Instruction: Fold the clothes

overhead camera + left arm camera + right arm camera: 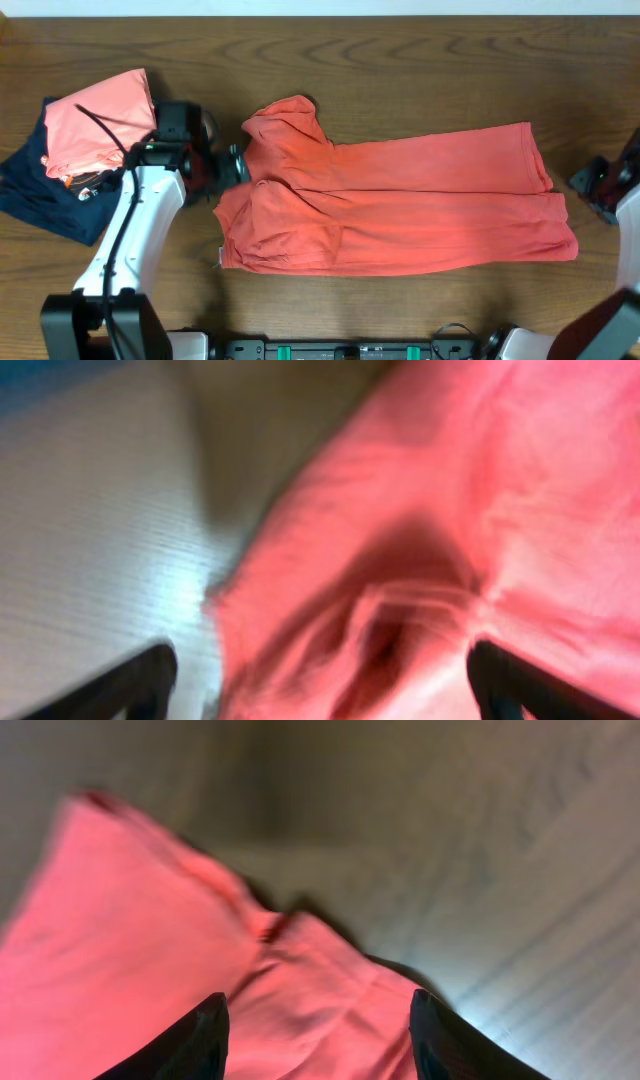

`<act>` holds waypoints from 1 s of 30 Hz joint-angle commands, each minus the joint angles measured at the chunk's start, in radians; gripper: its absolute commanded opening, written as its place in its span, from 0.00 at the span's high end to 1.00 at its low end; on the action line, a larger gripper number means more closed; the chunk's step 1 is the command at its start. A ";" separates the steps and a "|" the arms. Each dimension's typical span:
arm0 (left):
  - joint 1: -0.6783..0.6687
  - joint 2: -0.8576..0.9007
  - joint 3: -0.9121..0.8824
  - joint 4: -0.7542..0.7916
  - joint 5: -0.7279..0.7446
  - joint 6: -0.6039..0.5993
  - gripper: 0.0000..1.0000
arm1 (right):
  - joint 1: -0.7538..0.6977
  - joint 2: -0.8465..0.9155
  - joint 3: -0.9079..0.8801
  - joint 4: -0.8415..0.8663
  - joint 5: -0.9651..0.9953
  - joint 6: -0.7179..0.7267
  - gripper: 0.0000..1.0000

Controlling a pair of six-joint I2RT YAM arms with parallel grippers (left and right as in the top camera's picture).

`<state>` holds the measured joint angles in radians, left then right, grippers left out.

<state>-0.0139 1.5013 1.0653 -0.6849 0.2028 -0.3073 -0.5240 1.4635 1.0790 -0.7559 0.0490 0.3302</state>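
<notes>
The orange-red T-shirt [400, 200] lies folded lengthwise across the table, print hidden. It fills much of the left wrist view [420, 540] and the right wrist view [150, 950]. My left gripper [235, 165] is open at the shirt's left edge, by the bunched sleeve; its fingers are in the air above the cloth [320, 680]. My right gripper [597, 188] is open at the shirt's right end, its fingers [320, 1040] spread over the hem corner and holding nothing.
A paler salmon-pink folded garment [100, 125] lies on a dark navy garment [40, 195] at the far left. The wooden table [400, 60] shows beyond the shirt. The robot base [350, 350] sits at the front edge.
</notes>
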 commanded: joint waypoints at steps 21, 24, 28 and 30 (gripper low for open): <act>-0.050 0.488 0.011 0.736 0.314 -0.039 0.64 | 0.084 -0.036 0.009 -0.055 -0.188 -0.136 0.53; -0.049 0.464 0.016 0.736 0.349 -0.039 0.94 | 0.119 -0.027 0.009 -0.040 -0.188 -0.176 0.57; -0.030 0.383 0.021 0.732 0.446 -0.040 0.94 | 0.169 0.028 0.009 0.010 -0.188 -0.224 0.55; -0.026 0.318 0.021 0.695 0.470 -0.051 0.94 | 0.191 0.073 0.009 0.060 -0.188 -0.251 0.50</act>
<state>-0.0532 1.9293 1.0748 0.0307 0.5865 -0.3435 -0.3691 1.4757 1.0809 -0.7303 -0.1394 0.1486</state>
